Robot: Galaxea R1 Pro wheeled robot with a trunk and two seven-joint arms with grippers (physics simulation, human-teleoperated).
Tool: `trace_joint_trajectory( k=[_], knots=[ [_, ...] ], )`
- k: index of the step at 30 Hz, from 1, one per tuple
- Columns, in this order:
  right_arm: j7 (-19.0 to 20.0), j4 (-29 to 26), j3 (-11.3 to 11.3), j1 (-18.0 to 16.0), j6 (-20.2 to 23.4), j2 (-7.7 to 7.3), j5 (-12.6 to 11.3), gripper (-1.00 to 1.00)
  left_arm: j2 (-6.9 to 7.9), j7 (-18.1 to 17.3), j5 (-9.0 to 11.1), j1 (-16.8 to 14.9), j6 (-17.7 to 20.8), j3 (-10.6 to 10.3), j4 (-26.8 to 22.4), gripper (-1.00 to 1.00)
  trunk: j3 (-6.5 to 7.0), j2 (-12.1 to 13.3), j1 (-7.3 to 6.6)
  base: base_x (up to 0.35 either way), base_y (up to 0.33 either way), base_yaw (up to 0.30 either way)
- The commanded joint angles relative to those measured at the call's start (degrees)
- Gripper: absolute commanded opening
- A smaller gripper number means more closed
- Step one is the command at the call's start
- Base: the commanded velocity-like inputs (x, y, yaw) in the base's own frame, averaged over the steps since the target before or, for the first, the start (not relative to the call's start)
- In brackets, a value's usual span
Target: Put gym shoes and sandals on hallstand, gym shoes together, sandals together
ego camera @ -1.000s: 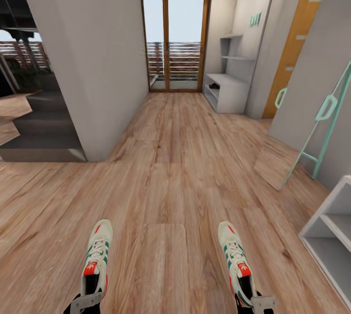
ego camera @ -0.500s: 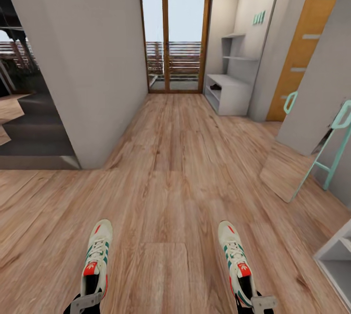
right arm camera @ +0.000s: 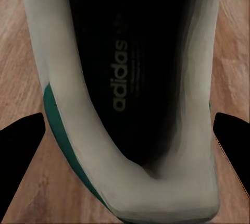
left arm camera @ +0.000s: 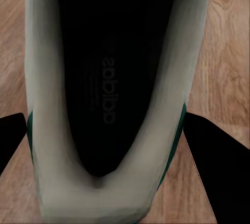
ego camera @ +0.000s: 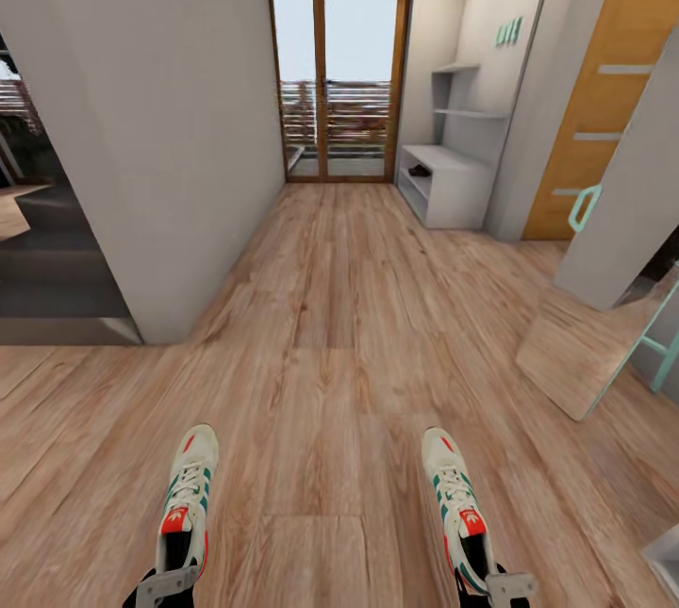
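- Left gripper (ego camera: 165, 586) at bottom edge of head view, clamped on heel of left gym shoe (ego camera: 186, 501), shoe held up over corridor floor (ego camera: 321, 372), toe pointing away toward corridor end
- Left wrist view: fingers (left arm camera: 216, 156) dark on both sides of shoe heel, black insole with logo facing camera, floor planks behind
- Right gripper (ego camera: 505, 586) likewise closed on heel of right gym shoe (ego camera: 459, 506), toe forward, slightly angled
- Right wrist view: fingers (right arm camera: 21, 140) flank white heel rim, teal stripe on the side, insole logo readable
- Two shoes well apart, roughly level with each other
- Mid distance: grey wall corner (ego camera: 141, 165) on left, leaning mirror (ego camera: 585, 353) with mint frame on right, white shelf corner (ego camera: 665, 547) at lower right edge
- Far end right side: light-grey hallstand (ego camera: 443, 179), low bench with open tiers, two staggered upper shelves above; something small and dark in its upper tier, too small to tell
- Glass door (ego camera: 339, 80) with wood frame beside it at corridor end
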Motion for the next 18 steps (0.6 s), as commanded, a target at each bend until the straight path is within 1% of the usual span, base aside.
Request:
trace_joint_trajectory(
  k=[1, 18],
  knots=[
    [-0.22, 0.05, -0.28, -0.04, -0.20, 0.02, 0.60, -1.00, -0.07, -0.62, 0.14, -0.04, -0.08, 0.32, 0.01, -1.00, -0.05, -0.02, 0.02, 0.339, 0.000, 0.000],
    [-0.22, 0.05, -0.28, -0.06, -0.20, 0.09, 0.60, -1.00, -0.07, -0.62, 0.14, -0.02, -0.08, 0.40, 0.01, -1.00, -0.05, -0.02, 0.02, 0.339, 0.000, 0.000]
  ],
)
